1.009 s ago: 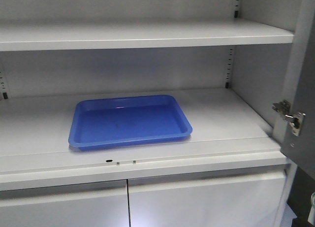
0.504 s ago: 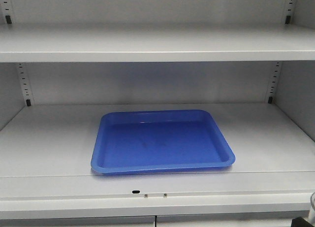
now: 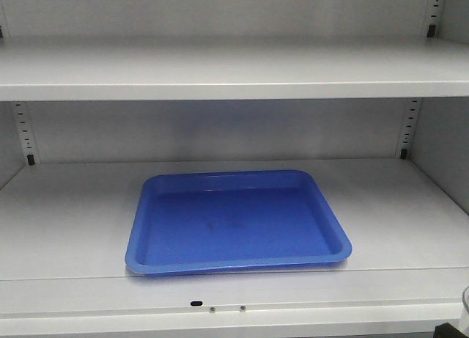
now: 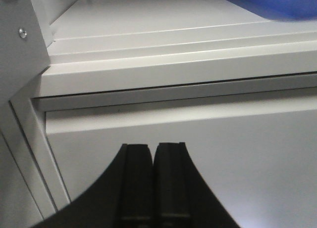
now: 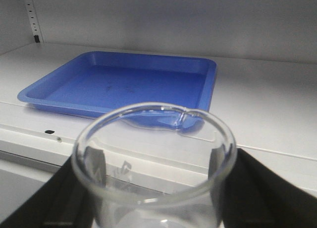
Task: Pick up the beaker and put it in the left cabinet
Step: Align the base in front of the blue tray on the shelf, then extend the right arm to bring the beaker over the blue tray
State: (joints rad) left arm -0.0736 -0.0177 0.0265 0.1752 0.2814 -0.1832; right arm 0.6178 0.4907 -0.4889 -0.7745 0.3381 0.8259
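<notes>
The beaker, clear glass with a flared rim and spout, fills the bottom of the right wrist view. My right gripper is shut on it, one black finger on each side. Its rim just shows at the front view's bottom right corner. It hangs in front of the left cabinet, a light grey cabinet with wide shelves, whose middle shelf lies just beyond the beaker. My left gripper is shut on nothing, low down in front of the closed lower door.
A blue tray lies in the middle of the shelf, near its front edge. Another shelf spans above it. Peg-hole strips run up the back corners. The cabinet's left side panel stands close to my left gripper.
The front view has swung to face the cabinet squarely. The open door and hinge on the right have left the frame. The tray now looks larger and lower.
</notes>
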